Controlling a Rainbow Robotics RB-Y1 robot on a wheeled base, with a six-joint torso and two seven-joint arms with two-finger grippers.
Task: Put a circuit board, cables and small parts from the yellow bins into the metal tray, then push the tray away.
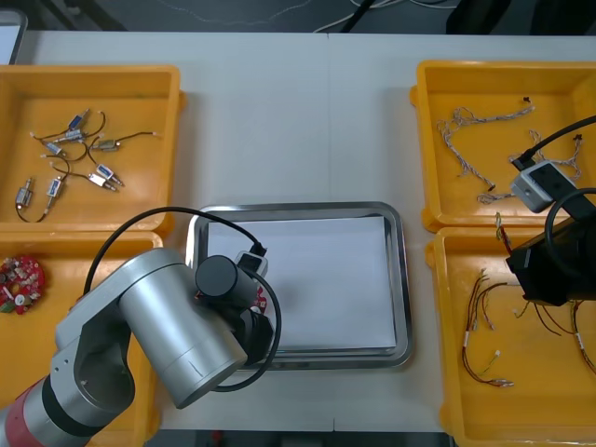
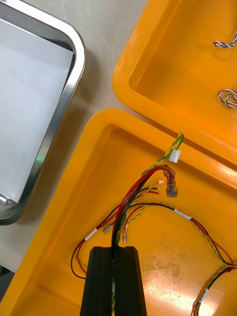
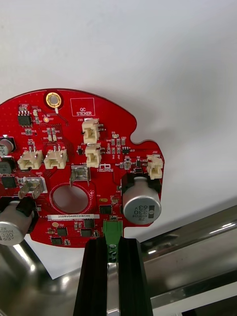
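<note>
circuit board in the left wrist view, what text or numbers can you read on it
"QC STICKER": in a white box on the red circuit board, which the left hand grips by its green connector.
"330": seemingly, upside down, on the silver cylinder.
Long code on the white label strip: starts with "25DRV".
Tiny markings beside the connectors: some readable, such as "J20".
The right hand grips cables over a yellow bin.

light matte table [image 1: 298, 121], dark floor [image 1: 140, 14] beyond its far edge, loose cords [image 1: 358, 17] lying there
</note>
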